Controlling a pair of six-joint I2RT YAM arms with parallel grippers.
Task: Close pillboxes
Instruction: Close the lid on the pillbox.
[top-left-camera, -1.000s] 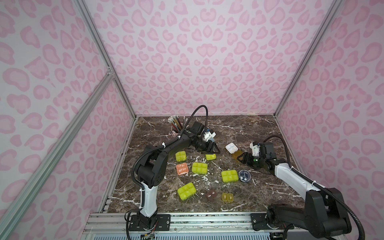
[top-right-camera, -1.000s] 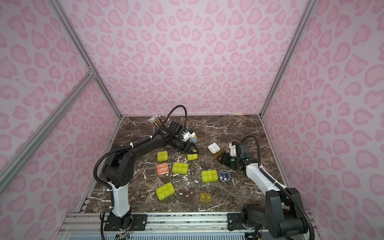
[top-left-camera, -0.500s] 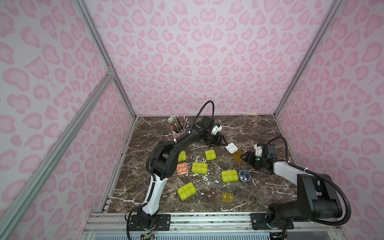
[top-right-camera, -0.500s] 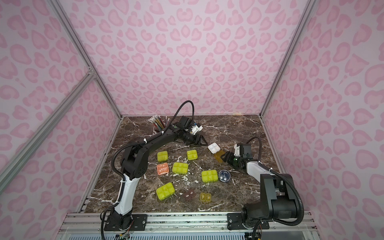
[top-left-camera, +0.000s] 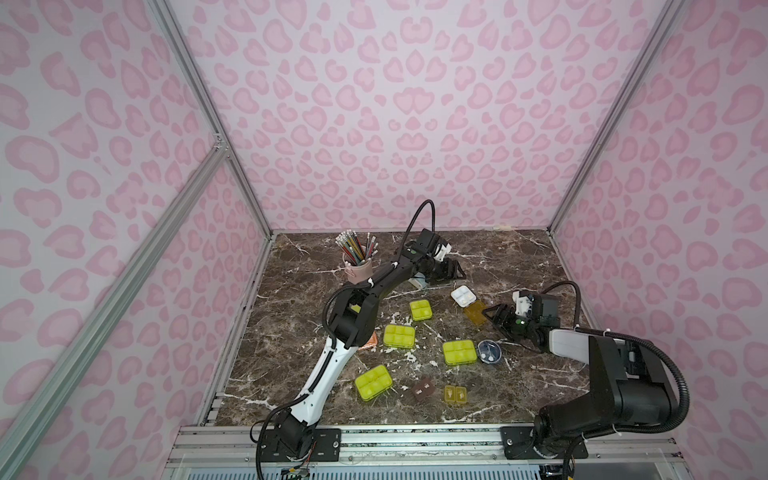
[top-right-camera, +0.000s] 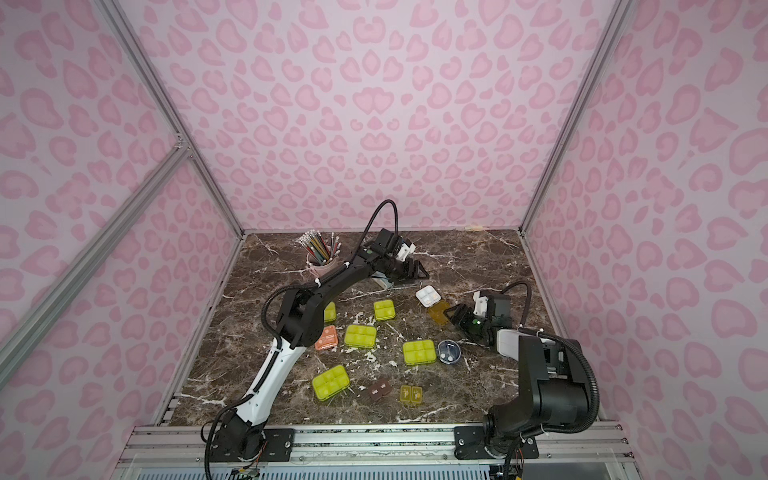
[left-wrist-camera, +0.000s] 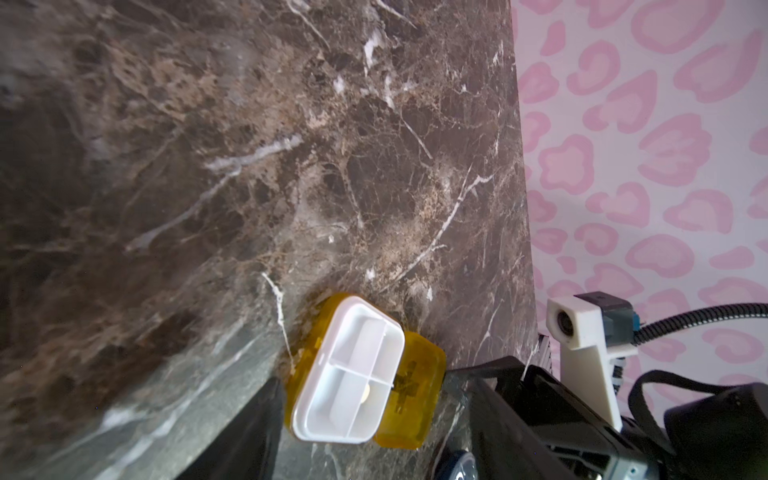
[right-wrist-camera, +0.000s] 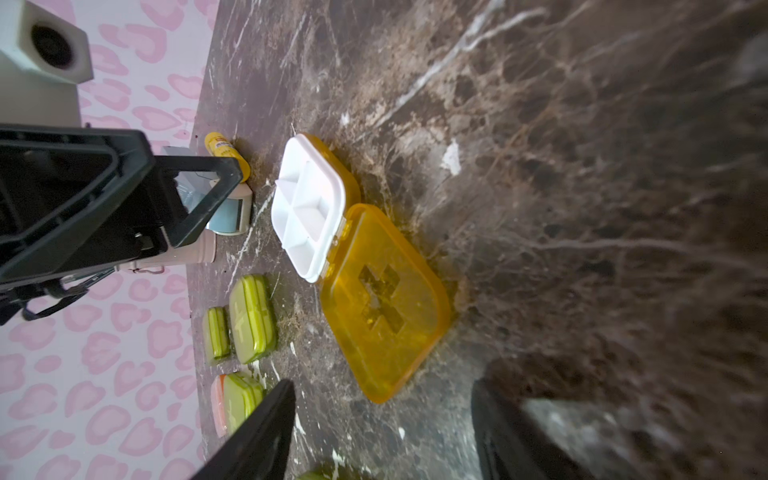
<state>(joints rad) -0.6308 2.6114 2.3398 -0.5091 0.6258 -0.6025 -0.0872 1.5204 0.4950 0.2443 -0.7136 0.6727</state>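
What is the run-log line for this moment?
target: amber-lid pillbox, open, lid flat on table | right gripper: open, empty, short of lid | left gripper: open, empty, near white tray

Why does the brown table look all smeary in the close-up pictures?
Left wrist view: the table is smeared, the open pillbox fairly sharp. Right wrist view: the table streaks on one side, amber lid crisp. Both top views: sharp, evenly lit.
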